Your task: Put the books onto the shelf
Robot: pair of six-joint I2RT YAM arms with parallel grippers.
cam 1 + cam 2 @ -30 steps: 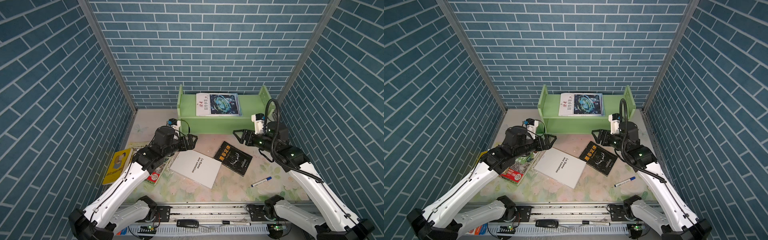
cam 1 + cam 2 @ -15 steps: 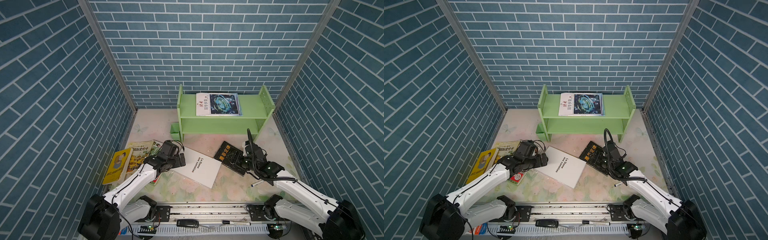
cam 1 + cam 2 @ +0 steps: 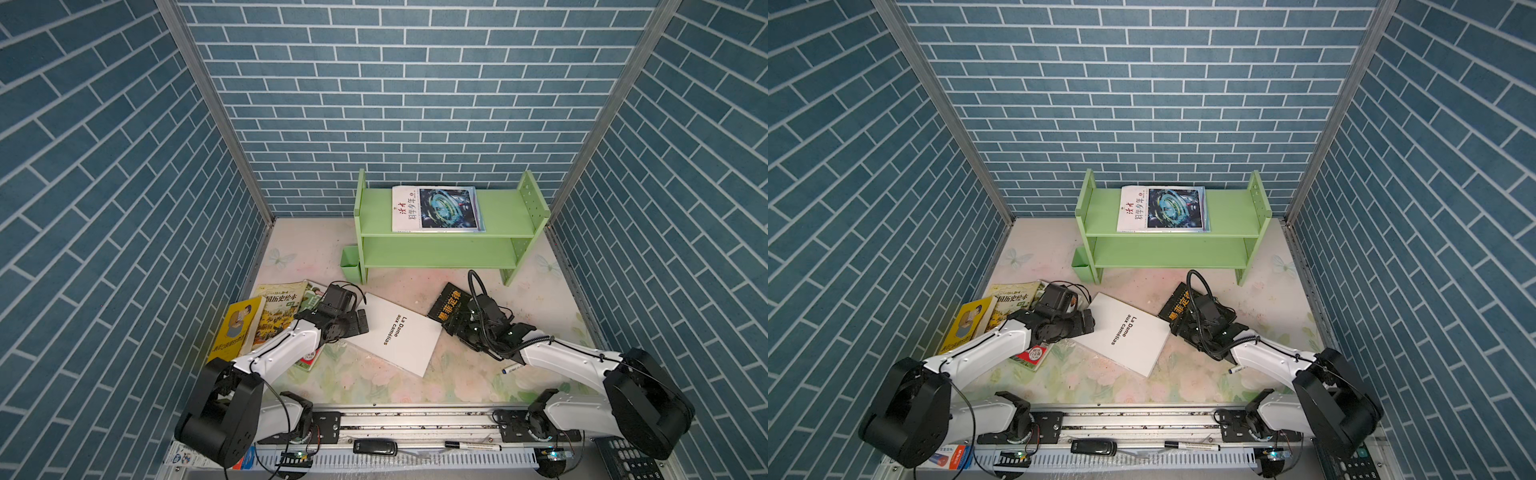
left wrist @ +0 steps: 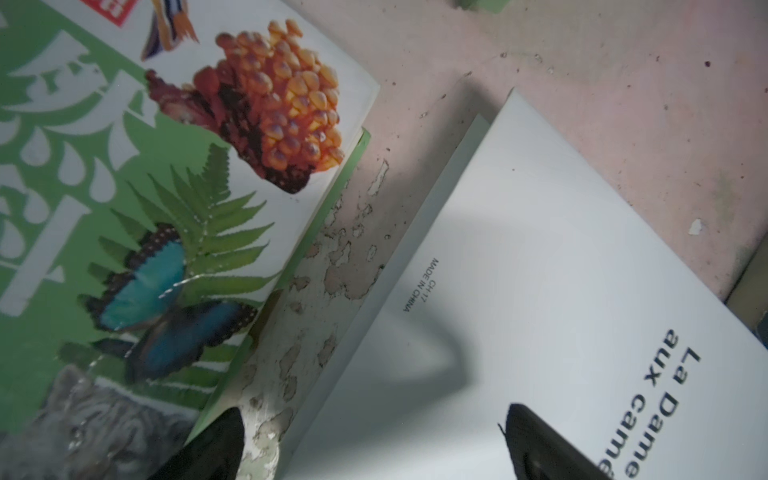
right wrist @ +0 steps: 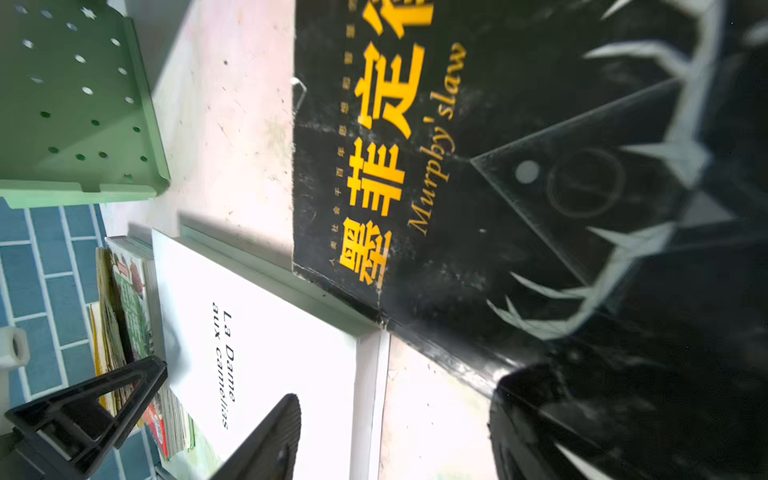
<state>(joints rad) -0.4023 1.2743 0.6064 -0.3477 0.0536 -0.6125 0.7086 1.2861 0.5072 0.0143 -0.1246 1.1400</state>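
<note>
Low in the frame, in both top views, the two arms reach in from the front rail with their wrists down at table level among the books. A marker pen (image 3: 512, 369) lies just beside the right forearm, lower right. Not part of the job.

Left gripper (image 3: 358, 323), centre-left: jaws spread wide, nothing pinched. The wrist view shows one fingertip (image 4: 216, 444) at the margin of the green book (image 4: 124, 216). The other is over the cover of the white book (image 3: 395, 334), so that book's short edge sits between them.

Right gripper (image 3: 452, 326), centre-right: jaws apart, nothing held. In its wrist view one finger hangs over the white book's corner. The other, dark against dark, is over the near corner of the black book (image 5: 519, 145). The two books meet at a corner there.

Further left, the yellow illustrated book (image 3: 276, 309) and the yellow cartoon-man book (image 3: 237, 328) lie fanned together beside the green one.

Far, upper centre: the shelf (image 3: 498, 216), with the sci-fi book (image 3: 436, 208) flat on its top tier. Five books are on the table.

Judgement: the step in hand is getting a grip on flat books.
- Work one book at a time.
- Tip a finger low and slide it under a free edge.
- Close only once the cover is between the jaws.
- Mind the shared corner, since lifting one book may drag the other.
</note>
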